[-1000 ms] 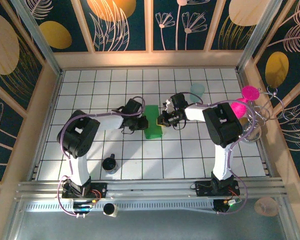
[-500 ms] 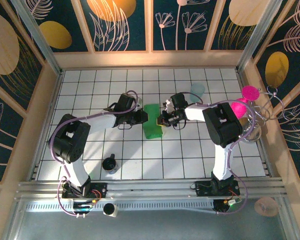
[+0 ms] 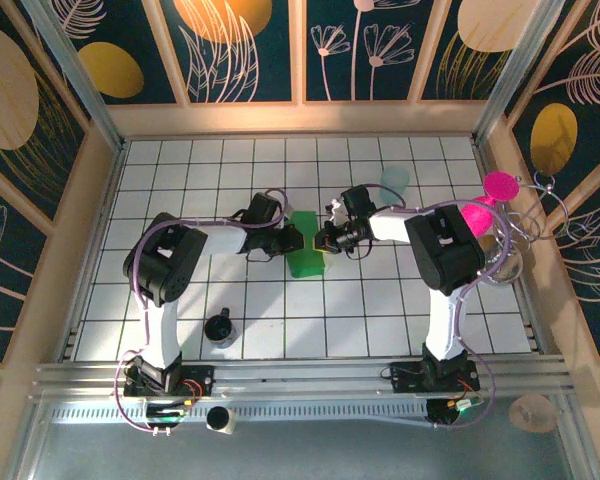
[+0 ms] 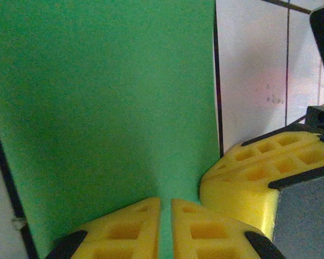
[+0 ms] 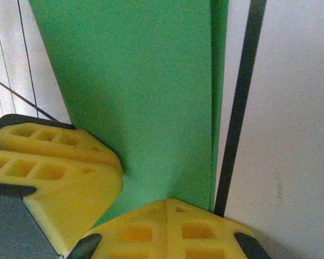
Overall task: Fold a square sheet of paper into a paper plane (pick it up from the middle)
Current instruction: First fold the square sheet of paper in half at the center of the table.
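The square sheet of paper (image 3: pixel 306 258) lies folded into a narrow bright green strip at the table's centre, a doubled edge along its right side (image 5: pixel 218 81). My left gripper (image 3: pixel 294 240) presses on its middle. The yellow fingertips (image 4: pixel 129 229) are all but together, with a thin slit of green between them (image 4: pixel 166 216). From the opposite side my right gripper (image 3: pixel 321 240) rests on the strip's right edge, its fingers (image 5: pixel 197 229) fully together with nothing between them. Each wrist view shows the other gripper's yellow fingers (image 4: pixel 264 172) (image 5: pixel 54 167) close by on the paper (image 4: pixel 97 97).
A pale teal cup (image 3: pixel 394 180) stands behind the right arm. A small dark cup (image 3: pixel 219 328) sits near the left arm's base. Pink objects (image 3: pixel 500 186) hang at the right wall. White grid tiles (image 3: pixel 380 310) surround the paper.
The left arm's elbow swung out to the left and came back; its gripper moved right, onto the paper's middle. The right arm and the paper have barely moved.
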Action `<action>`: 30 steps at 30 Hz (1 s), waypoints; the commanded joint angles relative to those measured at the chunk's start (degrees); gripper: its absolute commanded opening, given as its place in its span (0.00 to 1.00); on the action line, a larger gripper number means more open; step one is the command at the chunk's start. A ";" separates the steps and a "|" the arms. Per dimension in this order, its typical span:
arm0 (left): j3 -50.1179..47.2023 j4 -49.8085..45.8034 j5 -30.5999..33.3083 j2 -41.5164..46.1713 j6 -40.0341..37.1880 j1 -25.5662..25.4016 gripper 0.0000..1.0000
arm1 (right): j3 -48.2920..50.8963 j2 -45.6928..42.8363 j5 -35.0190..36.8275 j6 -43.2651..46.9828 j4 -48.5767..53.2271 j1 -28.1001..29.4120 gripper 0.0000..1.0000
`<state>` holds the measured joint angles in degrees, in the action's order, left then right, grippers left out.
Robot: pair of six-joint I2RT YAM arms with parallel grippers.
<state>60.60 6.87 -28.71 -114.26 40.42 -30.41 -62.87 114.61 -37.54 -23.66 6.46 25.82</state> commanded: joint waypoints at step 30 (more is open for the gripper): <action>0.52 -0.94 0.22 3.63 -0.81 3.34 0.15 | -1.21 9.24 10.77 3.18 10.28 2.74 0.00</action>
<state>59.51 6.37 -28.47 -109.01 40.14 -27.33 -67.61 117.27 -37.56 -22.35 8.64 27.42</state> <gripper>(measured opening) 0.156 0.054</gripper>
